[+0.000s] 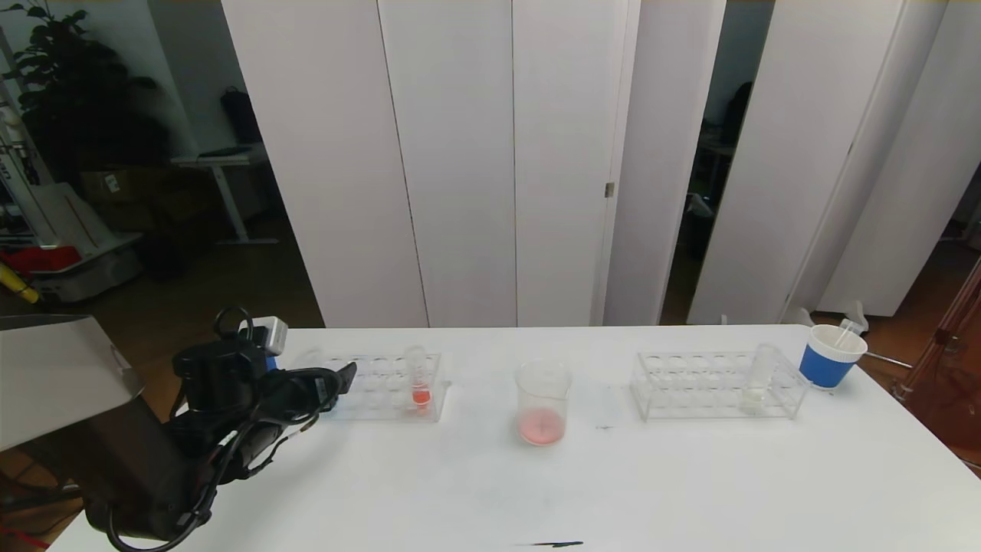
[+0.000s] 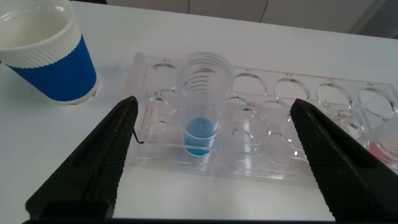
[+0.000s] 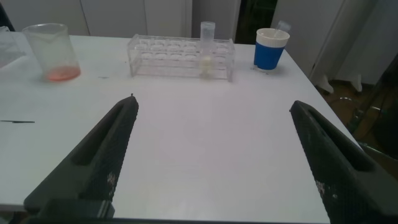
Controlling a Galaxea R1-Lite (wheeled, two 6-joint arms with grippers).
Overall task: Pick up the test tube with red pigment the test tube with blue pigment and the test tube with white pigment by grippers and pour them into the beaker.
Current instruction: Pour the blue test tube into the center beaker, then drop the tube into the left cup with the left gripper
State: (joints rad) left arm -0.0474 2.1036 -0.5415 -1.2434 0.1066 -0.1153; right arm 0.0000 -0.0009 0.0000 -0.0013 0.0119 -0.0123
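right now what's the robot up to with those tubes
The left gripper is open around the test tube with blue pigment, which stands in the left rack, not yet gripped. The beaker at table centre already holds red pigment. The test tube with white pigment waits in the right rack; the right gripper hangs open away from it.

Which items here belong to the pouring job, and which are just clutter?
Job: blue tube; white tube; red tube; beaker with red already inside; left gripper, open at the blue tube.
Clutter: two racks; blue cups.
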